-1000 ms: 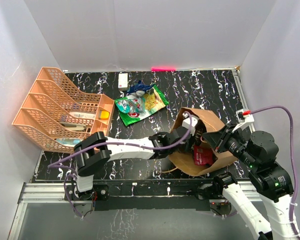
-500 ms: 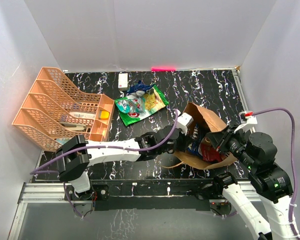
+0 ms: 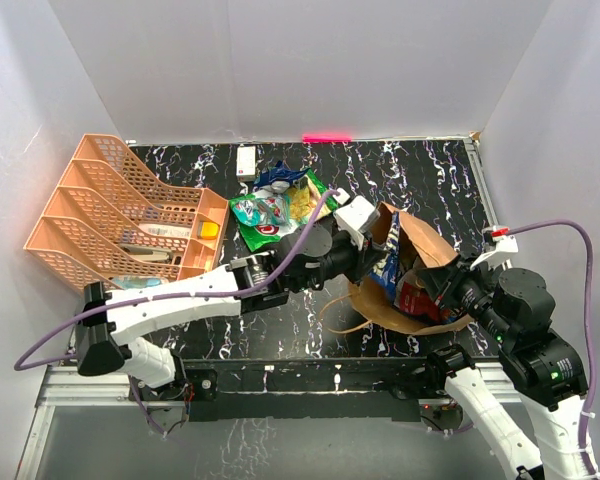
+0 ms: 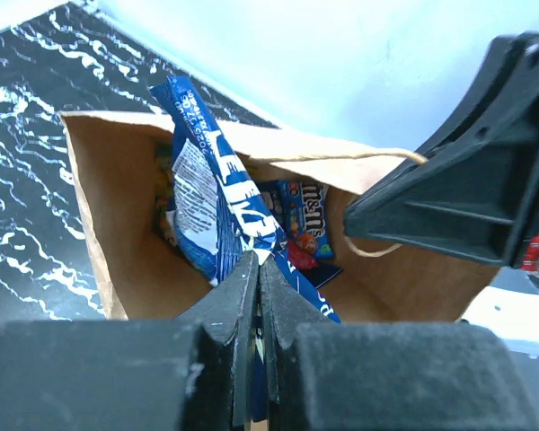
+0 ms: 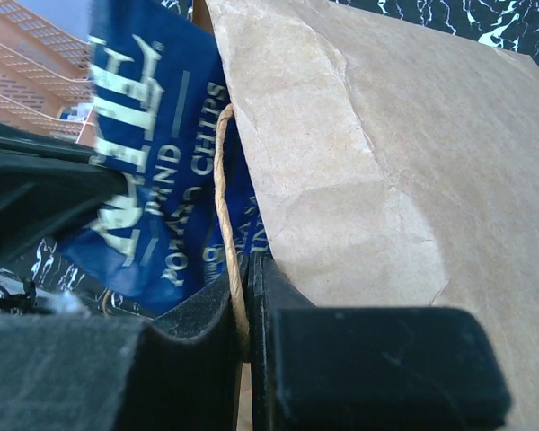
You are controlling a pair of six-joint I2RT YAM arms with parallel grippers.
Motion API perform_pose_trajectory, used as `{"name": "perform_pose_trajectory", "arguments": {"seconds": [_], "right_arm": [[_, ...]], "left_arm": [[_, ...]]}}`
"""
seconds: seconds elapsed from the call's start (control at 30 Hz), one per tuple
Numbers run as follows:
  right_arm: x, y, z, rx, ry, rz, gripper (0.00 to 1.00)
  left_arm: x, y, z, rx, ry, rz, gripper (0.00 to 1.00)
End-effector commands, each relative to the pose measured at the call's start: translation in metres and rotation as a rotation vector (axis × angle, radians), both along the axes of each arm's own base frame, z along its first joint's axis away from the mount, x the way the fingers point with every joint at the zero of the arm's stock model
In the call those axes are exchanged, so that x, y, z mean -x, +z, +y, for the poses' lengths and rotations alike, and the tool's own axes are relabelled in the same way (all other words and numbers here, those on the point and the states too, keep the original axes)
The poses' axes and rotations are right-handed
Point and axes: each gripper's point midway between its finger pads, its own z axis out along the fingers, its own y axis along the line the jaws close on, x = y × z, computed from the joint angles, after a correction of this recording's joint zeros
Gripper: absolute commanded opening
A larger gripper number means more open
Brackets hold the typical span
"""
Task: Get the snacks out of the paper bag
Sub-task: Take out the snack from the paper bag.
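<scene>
The brown paper bag (image 3: 426,240) lies on its side at the right, mouth towards the left. My left gripper (image 3: 375,252) is shut on a blue chip packet (image 3: 389,268) and holds it half out of the bag's mouth. In the left wrist view the jaws (image 4: 257,260) pinch that packet (image 4: 205,193), with an M&M's packet (image 4: 303,209) deeper in the bag (image 4: 117,215). My right gripper (image 3: 438,288) is shut on the bag's twisted handle (image 5: 223,193) and rim (image 5: 377,153). A green chip bag (image 3: 305,203), a teal-white pouch (image 3: 258,210) and a dark blue packet (image 3: 276,178) lie on the table.
An orange mesh organiser (image 3: 115,215) stands at the left. A small white box (image 3: 246,160) lies near the back wall. White walls close in the black marbled table (image 3: 410,170) on three sides.
My left gripper has drawn back up out of the bag, pulling the blue chip packet with it. The bag's mouth has shifted. My right gripper keeps its hold.
</scene>
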Motion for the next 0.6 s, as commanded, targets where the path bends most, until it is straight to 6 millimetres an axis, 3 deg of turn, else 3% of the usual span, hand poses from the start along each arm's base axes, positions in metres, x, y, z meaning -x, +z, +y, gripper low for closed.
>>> {"name": "perform_pose_trajectory", "arguments": {"seconds": [0.0,0.07,0.3,0.57], "right_arm": [[-0.003,0.004,-0.007,0.020,-0.034,-0.038,0.08],[-0.003,0.004,-0.009,0.021,-0.041,-0.040,0.08],[-0.002,0.004,-0.013,0.022,-0.064,-0.046,0.08],[-0.003,0.003,-0.015,0.023,-0.077,-0.053,0.08]], "left_arm": [[0.009,0.053,0.021,0.051,-0.020,-0.057,0.00],[0.013,0.072,0.034,0.088,-0.020,-0.068,0.00],[0.018,0.106,0.071,0.089,-0.018,-0.160,0.00],[-0.015,0.156,0.136,-0.012,0.237,-0.318,0.00]]}}
